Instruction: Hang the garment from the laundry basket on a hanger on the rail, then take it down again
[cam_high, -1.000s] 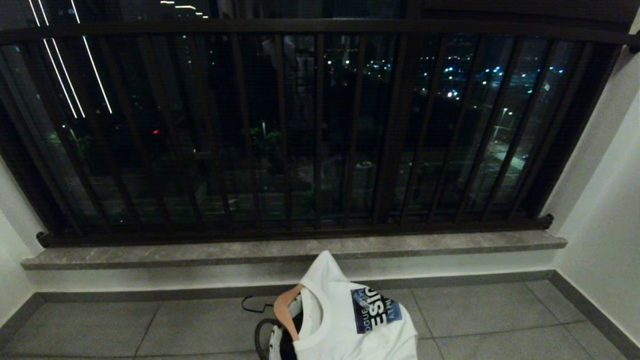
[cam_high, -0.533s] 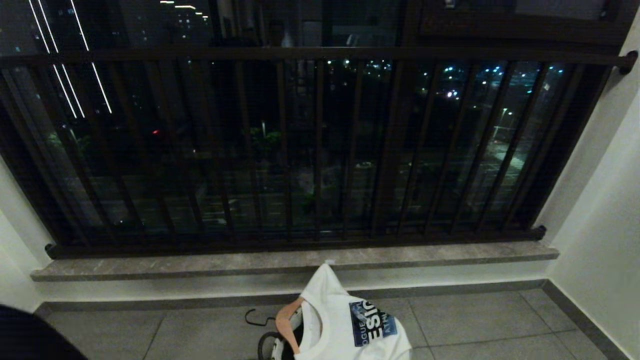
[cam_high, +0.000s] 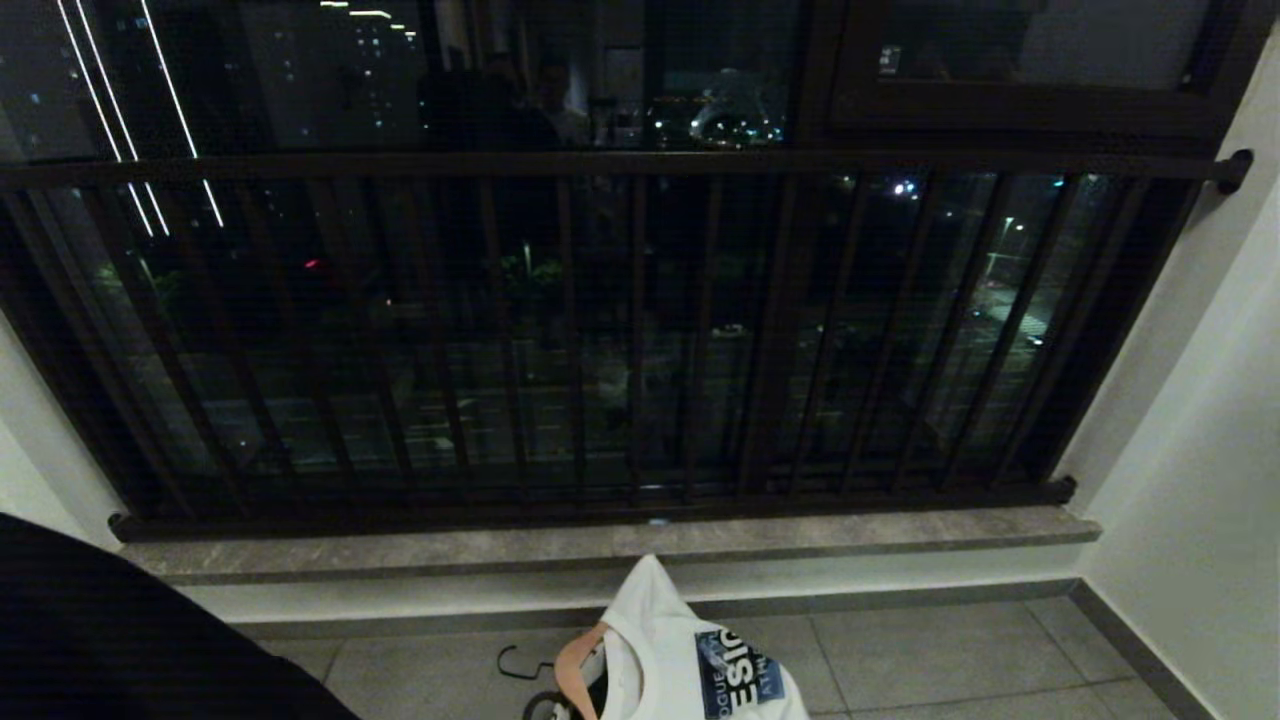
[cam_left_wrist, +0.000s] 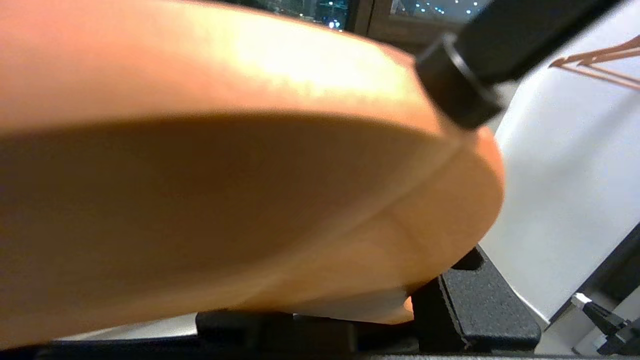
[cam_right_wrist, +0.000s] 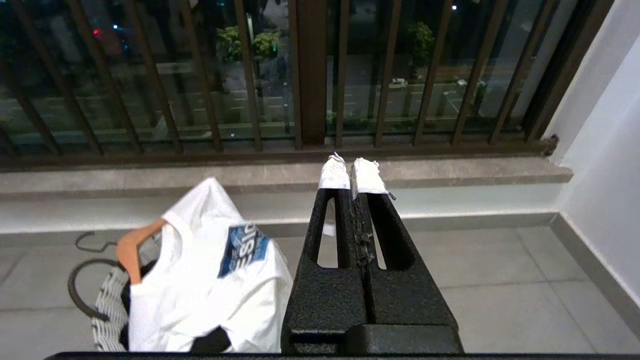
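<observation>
A white T-shirt (cam_high: 700, 660) with a blue logo is on an orange wooden hanger (cam_high: 575, 655) over the laundry basket (cam_right_wrist: 107, 320) on the floor. In the left wrist view the hanger (cam_left_wrist: 225, 165) fills the picture, its black hook collar (cam_left_wrist: 457, 87) beside the white wall (cam_left_wrist: 555, 190). My left gripper (cam_left_wrist: 350, 320) is shut on the hanger's wood, one black finger (cam_left_wrist: 480, 310) at its edge. My right gripper (cam_right_wrist: 352, 172) is shut and empty, its white-taped tips pointing at the window ledge, to the right of the shirt. The rail is out of view.
Dark brown window bars (cam_high: 640, 330) stand over a grey stone ledge (cam_high: 600, 545). White walls close in on the right (cam_high: 1200, 480) and the left. The basket's black loop handle (cam_right_wrist: 80, 285) lies on grey floor tiles (cam_high: 950, 650). My left arm is a dark mass (cam_high: 120, 640) at the lower left.
The whole head view has shifted downward, so the camera has risen. The shirt and basket now sit at the bottom edge. My dark left arm has come into the lower left corner.
</observation>
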